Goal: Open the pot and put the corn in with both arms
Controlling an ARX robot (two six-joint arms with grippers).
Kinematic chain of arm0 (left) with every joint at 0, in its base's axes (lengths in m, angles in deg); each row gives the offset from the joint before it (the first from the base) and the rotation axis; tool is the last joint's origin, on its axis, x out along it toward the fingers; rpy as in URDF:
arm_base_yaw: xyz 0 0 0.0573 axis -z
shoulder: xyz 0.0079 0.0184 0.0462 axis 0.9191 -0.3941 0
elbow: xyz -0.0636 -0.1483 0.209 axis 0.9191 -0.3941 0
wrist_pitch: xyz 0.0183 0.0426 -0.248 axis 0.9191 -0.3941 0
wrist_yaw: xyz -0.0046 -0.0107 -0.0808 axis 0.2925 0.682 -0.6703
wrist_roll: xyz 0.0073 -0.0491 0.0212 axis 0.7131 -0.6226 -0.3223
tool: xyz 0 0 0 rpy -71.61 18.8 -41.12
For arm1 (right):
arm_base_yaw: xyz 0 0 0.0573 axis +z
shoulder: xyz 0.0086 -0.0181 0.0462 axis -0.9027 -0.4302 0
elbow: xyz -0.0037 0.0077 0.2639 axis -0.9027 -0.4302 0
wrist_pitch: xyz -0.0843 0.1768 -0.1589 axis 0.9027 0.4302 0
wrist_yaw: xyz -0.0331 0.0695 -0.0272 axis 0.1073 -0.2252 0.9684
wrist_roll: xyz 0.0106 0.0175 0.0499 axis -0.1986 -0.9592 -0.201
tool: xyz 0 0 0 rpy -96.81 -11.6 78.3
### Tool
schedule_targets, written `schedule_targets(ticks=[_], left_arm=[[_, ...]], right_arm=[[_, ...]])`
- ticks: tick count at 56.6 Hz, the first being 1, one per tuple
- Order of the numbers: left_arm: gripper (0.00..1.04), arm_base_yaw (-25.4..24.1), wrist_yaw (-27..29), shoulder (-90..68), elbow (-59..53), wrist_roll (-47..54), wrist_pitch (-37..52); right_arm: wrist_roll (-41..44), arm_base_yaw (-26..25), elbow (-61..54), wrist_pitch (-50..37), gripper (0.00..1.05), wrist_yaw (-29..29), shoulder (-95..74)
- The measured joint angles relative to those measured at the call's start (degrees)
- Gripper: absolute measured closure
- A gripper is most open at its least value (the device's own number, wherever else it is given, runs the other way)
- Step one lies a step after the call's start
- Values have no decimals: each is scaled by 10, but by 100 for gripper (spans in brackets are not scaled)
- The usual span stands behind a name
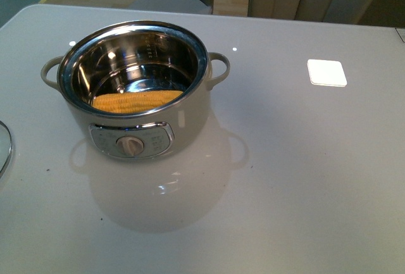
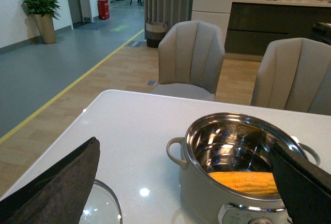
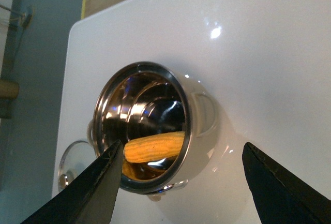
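Observation:
The cream-white pot (image 1: 190, 119) stands open on the white table, its steel bowl uncovered. The yellow corn (image 1: 136, 101) lies flat inside it against the near wall. The pot (image 2: 199, 185) and corn (image 2: 243, 182) also show in the left wrist view, and the pot (image 3: 201, 131) and corn (image 3: 154, 146) in the right wrist view. My left gripper (image 2: 186, 185) is open and empty, back from the pot. My right gripper (image 3: 181, 188) is open and empty, raised clear to the right of the pot. Neither arm shows in the front view.
The glass lid (image 1: 3, 147) lies on the table left of the pot and shows in the left wrist view (image 2: 103, 206). A white square patch (image 1: 326, 72) sits at the table's right. Two chairs (image 2: 191, 58) stand beyond the far edge.

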Motion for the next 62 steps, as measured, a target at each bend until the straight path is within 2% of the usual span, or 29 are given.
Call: schedule_targets(ticks=[13,17,27,52,62], left_arm=[[7,0,0,0,0,0,0],[7,0,0,1,0,0,0],[7,0,0,1,0,0,0],[7,0,0,1,0,0,0],[7,0,0,1,0,0,0]], right_arm=[[42,-67,-124,0,37,-6,142],[60,-95,-140,-17,36,-33,174],[119,-160,-199,-67,27,-51,203],[216,-201,-401,-92,16,-40,360],[255,-244,-474,-110,11,-35,399]])
